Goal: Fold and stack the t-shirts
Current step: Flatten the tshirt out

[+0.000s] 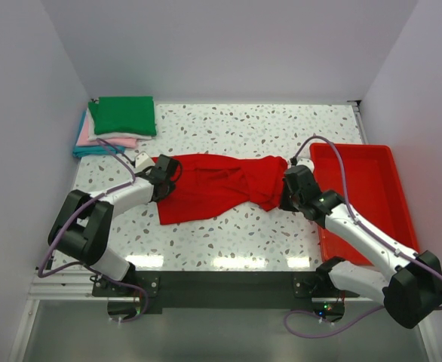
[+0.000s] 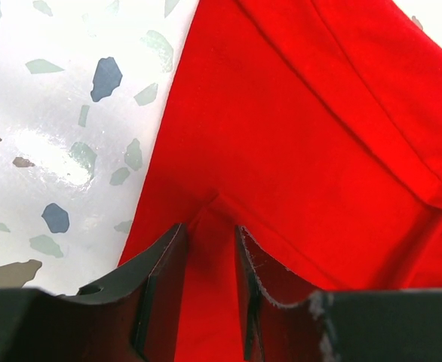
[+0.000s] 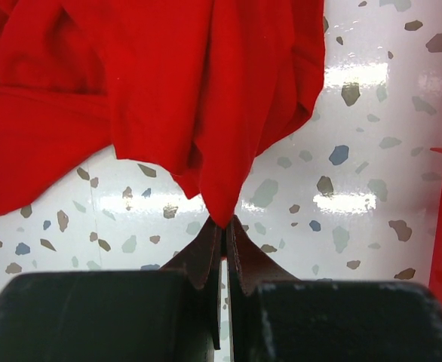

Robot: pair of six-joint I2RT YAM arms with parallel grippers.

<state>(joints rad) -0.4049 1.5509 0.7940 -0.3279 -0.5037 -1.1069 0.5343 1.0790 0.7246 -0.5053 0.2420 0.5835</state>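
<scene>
Bench (image 1: 244, 128) from top cam: red t-shirt (image 1: 213, 188) lies bunched at centre, long axis 9-to-3 o'clock, not yet folded. Left tool (image 1: 163, 175) sits at its 9 o'clock end, right tool (image 1: 287, 188) at its 3 o'clock end. Folded stack (image 1: 119, 124) (green on top, pink/white/blue under) is in the 10 o'clock corner, apart from the shirt. Red tray (image 1: 357, 148) is at 3 o'clock, near right tool.

Left wrist cam: tool narrow, fingers (image 2: 168, 256) straddle a puckered hem. Can't tell if the bite is made or cloth just sits between.

Right wrist cam: tool closed tight on a pointed tuck of shirt, rest crumpled toward 12 o'clock. Tray wall shows at 3 o'clock edge.

Risks (judgement):
- Left bite looks shallow, so hem may slip on pull and shirt won't flatten.
- Right tuck prob. several layers, so spread may come out twisted.
- A pull toward 3 o'clock could snag cloth on tray wall.
- Stack lies beyond left tool, so the carry to 10 o'clock must pass it w/o knocking the pile.
</scene>
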